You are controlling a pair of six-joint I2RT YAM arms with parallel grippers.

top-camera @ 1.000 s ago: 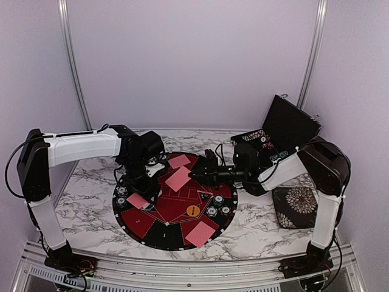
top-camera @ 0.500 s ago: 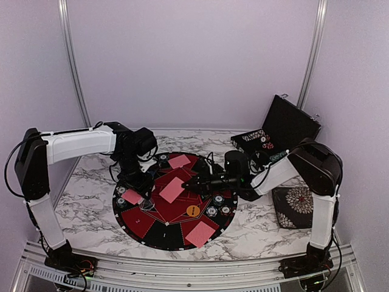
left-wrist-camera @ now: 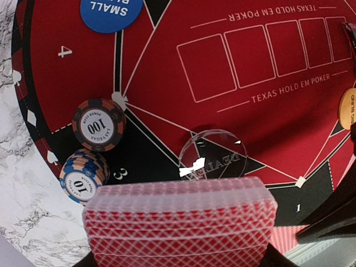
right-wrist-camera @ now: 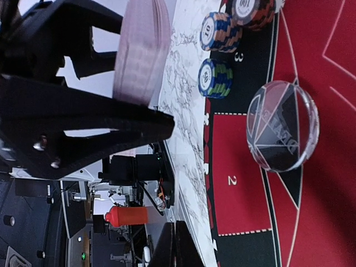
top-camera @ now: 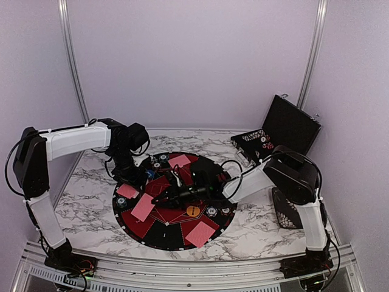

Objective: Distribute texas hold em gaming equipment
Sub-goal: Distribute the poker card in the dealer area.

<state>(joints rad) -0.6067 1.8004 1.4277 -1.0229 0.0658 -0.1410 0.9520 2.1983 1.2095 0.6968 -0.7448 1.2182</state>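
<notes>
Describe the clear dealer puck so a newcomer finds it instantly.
Start at the round red-and-black poker mat. On its left half, by seat 3, lies a clear round plastic disc marked DEALER. Unlike the striped chip stacks and blue Small Blind button nearby, it is see-through.

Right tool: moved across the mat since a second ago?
Yes. In the top view the right tool has travelled left across the round poker mat, from around its middle to left of the orange button.

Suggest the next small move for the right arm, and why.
Probably lower the right gripper and open it. Its held card hangs above the red section marked 2, which looks bare in the right wrist view, while a dealt card already lies in the red section beyond 1.
</notes>
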